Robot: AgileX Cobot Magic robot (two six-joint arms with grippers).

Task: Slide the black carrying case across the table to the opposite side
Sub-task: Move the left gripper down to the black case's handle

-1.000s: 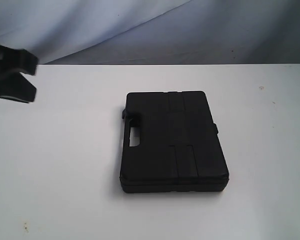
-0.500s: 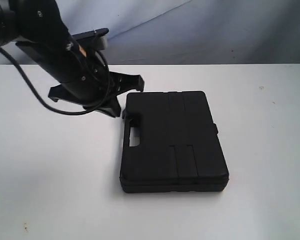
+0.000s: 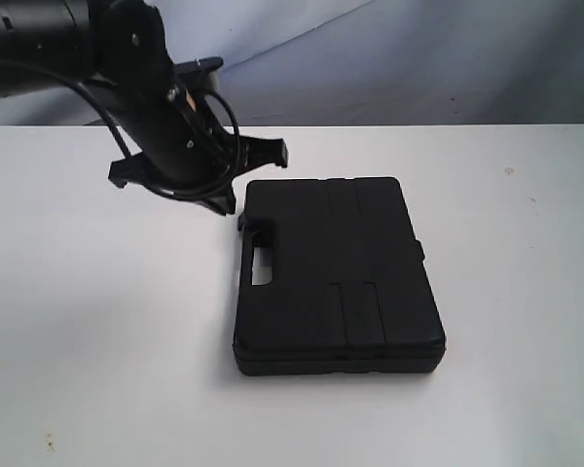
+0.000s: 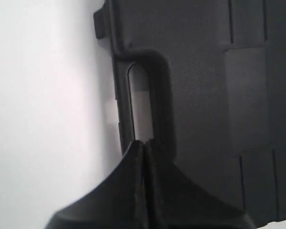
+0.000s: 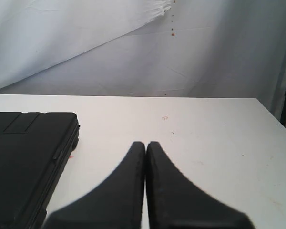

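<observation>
L hand [image 4: 144, 143], closed, is hovering at handle [image 4: 123, 105] of black case [image 3: 336, 272]; case is lying to its right. R hand [image 5: 146, 143], also closed, is sitting farther off.

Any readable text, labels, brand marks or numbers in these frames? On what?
None can be read in any view.
black carrying case: plain moulded panels, no logo or label showing.
table: only small specks, no print.
left gripper and right gripper: bare black fingers, no markings.
backdrop cloth: a few tiny spots, not lettering.
</observation>
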